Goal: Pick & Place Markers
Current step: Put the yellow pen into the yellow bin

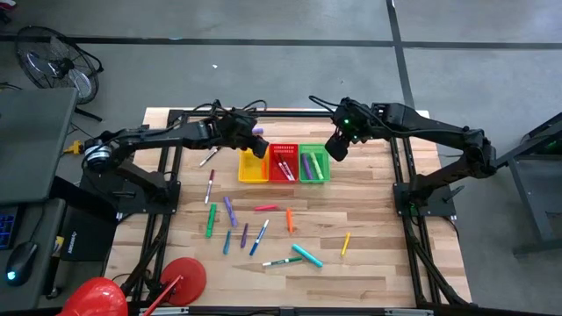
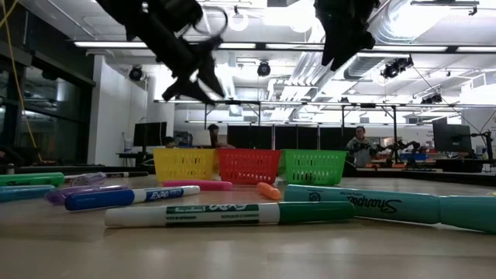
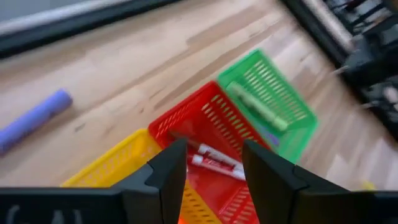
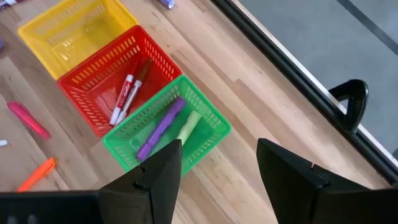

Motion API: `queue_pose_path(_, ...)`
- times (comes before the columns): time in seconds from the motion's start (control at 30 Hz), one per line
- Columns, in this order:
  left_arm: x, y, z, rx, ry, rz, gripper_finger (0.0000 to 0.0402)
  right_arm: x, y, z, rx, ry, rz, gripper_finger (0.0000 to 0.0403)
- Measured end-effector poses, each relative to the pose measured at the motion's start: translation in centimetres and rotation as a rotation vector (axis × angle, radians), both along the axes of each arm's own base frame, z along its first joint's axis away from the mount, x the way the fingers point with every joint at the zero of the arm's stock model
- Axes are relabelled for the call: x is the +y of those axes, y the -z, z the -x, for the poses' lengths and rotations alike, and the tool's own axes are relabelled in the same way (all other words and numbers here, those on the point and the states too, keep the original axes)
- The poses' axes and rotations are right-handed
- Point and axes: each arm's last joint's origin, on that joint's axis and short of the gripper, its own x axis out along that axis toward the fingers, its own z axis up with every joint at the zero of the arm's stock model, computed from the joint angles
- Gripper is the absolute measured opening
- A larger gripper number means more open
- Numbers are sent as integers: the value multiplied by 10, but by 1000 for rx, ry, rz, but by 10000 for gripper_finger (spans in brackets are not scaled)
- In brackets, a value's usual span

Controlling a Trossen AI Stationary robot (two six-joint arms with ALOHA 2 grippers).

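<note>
The left hand (image 1: 252, 147) hung open and empty over the yellow basket (image 1: 253, 167); the right hand (image 1: 336, 149) (also open, empty) waited above the green basket (image 1: 313, 165), markers (image 1: 260, 237) scattered on the bench (image 1: 378, 228).

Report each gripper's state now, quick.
Left gripper: open, holding nothing, above the yellow basket and red basket.
Right gripper: open, holding nothing, over the green basket.

Yellow, red, green mesh baskets (image 1: 284, 164)
</note>
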Motion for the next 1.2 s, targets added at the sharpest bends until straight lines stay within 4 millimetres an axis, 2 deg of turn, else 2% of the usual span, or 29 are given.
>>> queue_pose_path(0.1, -7, -13, 5, -30, 29, -39, 150, 3, 6, -3, -13, 12, -14, 197)
queue_pose_path(0.27, -23, -32, 14, -74, 68, -108, 150, 17, 44, -9, -18, -9, -134, 197)
queue_pose_path(0.4, -37, -38, 21, -57, 107, -150, 149, 34, 74, -13, -31, 0, -219, 197)
queue_pose_path(0.57, -48, -41, 28, -20, 113, -172, 149, 54, 96, -13, -32, 45, -340, 197)
queue_pose_path(0.77, -52, -43, 34, 10, 121, -193, 149, 80, 104, -11, -33, 151, -466, 197)
queue_pose_path(1.07, -56, -49, 44, 17, 198, -227, 149, 115, 104, -10, -86, 345, -539, 197)
queue_pose_path(1.2, -65, -55, 52, 2, 249, -259, 149, 132, 106, -7, -103, 422, -557, 197)
